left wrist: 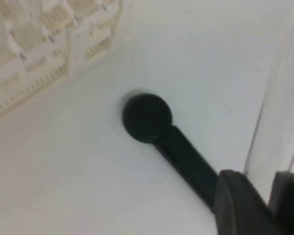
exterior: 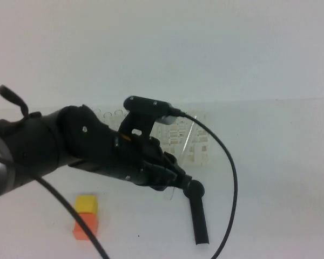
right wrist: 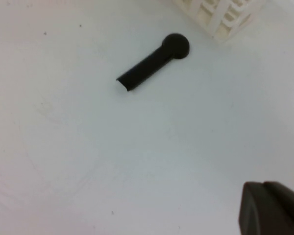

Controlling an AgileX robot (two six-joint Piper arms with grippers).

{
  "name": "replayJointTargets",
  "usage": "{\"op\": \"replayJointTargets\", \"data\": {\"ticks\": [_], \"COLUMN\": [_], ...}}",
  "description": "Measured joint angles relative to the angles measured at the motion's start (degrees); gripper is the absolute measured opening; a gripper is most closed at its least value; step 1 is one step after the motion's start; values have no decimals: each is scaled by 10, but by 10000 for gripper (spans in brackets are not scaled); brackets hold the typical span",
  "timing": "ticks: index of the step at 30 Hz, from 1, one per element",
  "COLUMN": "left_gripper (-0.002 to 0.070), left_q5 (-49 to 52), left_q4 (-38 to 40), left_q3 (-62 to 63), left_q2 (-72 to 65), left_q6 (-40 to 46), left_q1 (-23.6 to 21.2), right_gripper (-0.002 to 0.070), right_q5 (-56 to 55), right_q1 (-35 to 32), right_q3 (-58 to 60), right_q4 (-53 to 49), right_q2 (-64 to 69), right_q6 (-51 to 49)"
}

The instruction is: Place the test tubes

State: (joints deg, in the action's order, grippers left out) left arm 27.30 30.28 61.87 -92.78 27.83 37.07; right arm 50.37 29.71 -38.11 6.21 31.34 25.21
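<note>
A clear test tube stands tilted at the near side of the white test tube rack, with my left gripper shut on its lower part. In the left wrist view the tube rises from between the two dark fingers of the left gripper, and the rack lies beyond. My right gripper does not show in the high view. Its dark fingertips show pressed together over bare table, holding nothing.
A black round-headed tool lies on the table just near-side of the left gripper, also seen as the black tool and the black tool. A yellow block and an orange block sit at the near left. The rack's corner shows.
</note>
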Motion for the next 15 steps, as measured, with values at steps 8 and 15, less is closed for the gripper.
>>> {"op": "replayJointTargets", "data": {"ticks": [8,15], "left_gripper": [-1,111], "left_q5": [-25,219], "left_q4": [414,657], "left_q3": [-119,-207], "left_q2": [32,36], "left_q6": [509,787], "left_q1": [-41,-179], "right_gripper": [-1,-1], "right_q5": [-100,-217], "right_q1": [0,0], "right_q3": [68,149], "right_q4": [85,167], "right_q2": [0,0], "right_q6": [0,0]}}
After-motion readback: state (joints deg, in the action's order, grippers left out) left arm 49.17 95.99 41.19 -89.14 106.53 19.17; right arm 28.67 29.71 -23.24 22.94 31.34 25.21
